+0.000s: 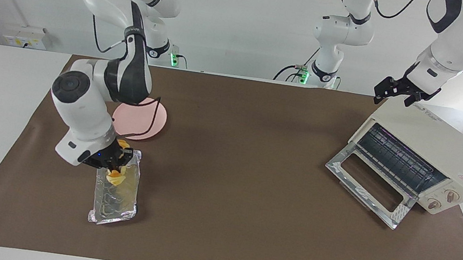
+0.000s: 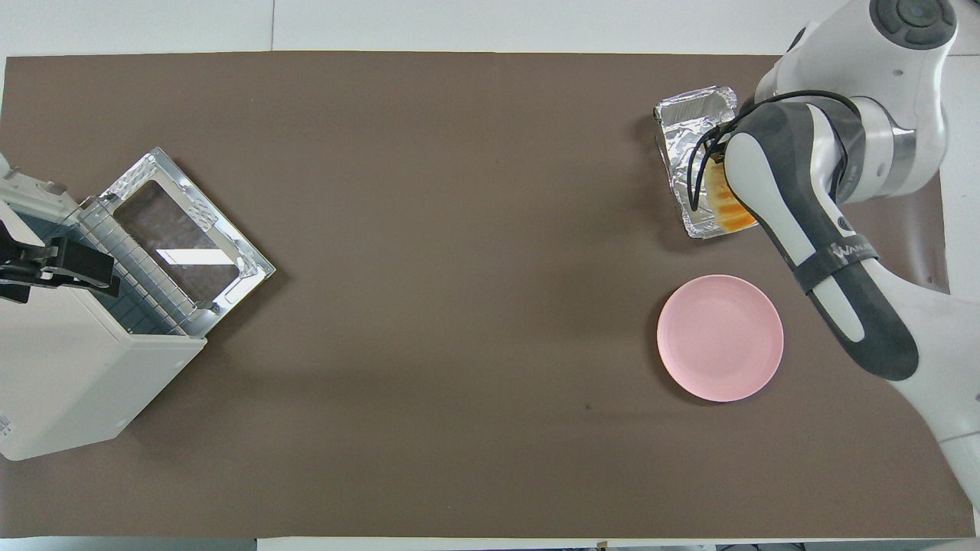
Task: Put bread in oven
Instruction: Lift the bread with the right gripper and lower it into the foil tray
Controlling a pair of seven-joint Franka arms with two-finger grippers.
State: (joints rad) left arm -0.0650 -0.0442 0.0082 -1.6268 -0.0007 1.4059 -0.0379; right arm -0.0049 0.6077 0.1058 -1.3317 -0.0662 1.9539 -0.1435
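Note:
My right gripper [image 1: 116, 163] is shut on the bread [image 1: 116, 176], a yellow-orange ridged loaf. It holds the loaf low over the end of the silver foil tray [image 1: 114, 206] that is nearer to the robots. In the overhead view the bread [image 2: 726, 205] shows beside the right arm, over the tray [image 2: 689, 130]. I cannot tell whether the bread touches the tray. The cream-white oven [image 1: 442, 148] stands at the left arm's end with its glass door [image 1: 368, 188] dropped open. My left gripper [image 1: 396, 93] waits over the oven's top; it also shows in the overhead view [image 2: 73, 268] above the oven [image 2: 69, 383].
A round pink plate [image 1: 144, 118] lies bare, nearer to the robots than the foil tray; it also shows in the overhead view [image 2: 720, 337]. A brown mat [image 1: 246, 150] covers the table. The oven's open door [image 2: 184, 245] juts out onto the mat.

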